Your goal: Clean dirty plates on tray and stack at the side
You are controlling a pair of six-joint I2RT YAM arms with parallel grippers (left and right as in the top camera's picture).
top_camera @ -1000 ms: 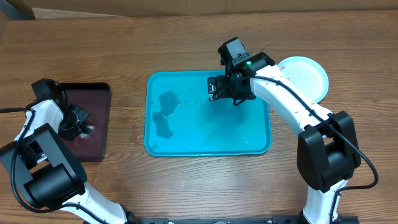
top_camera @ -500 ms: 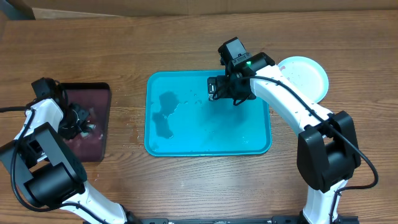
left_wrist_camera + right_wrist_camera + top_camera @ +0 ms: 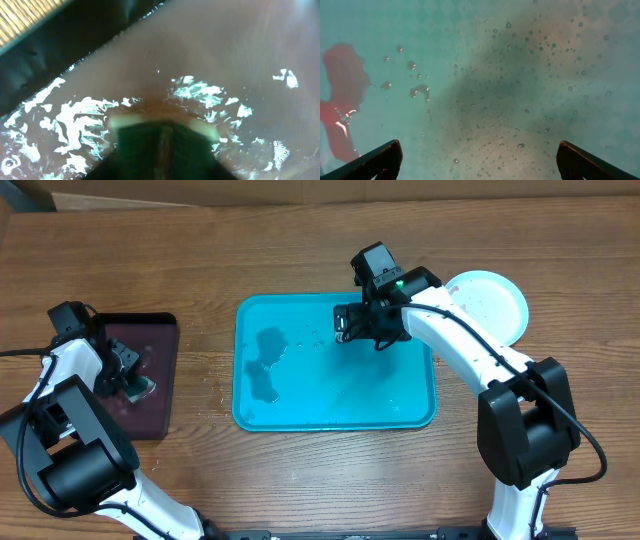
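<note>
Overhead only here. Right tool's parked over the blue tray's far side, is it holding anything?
Observer: No. The right wrist view shows the right tool open, its fingers wide apart with only wet blue tray between them.
Operator: Any dirt under it?
Observer: Yes, a red smear sits on the tray floor at that view's left edge, beside water droplets.
Operator: And the left side?
Observer: The left wrist view shows the maroon tray wet. A blurred green block fills the bottom, and I cannot tell whether the left tool grips it.
</note>
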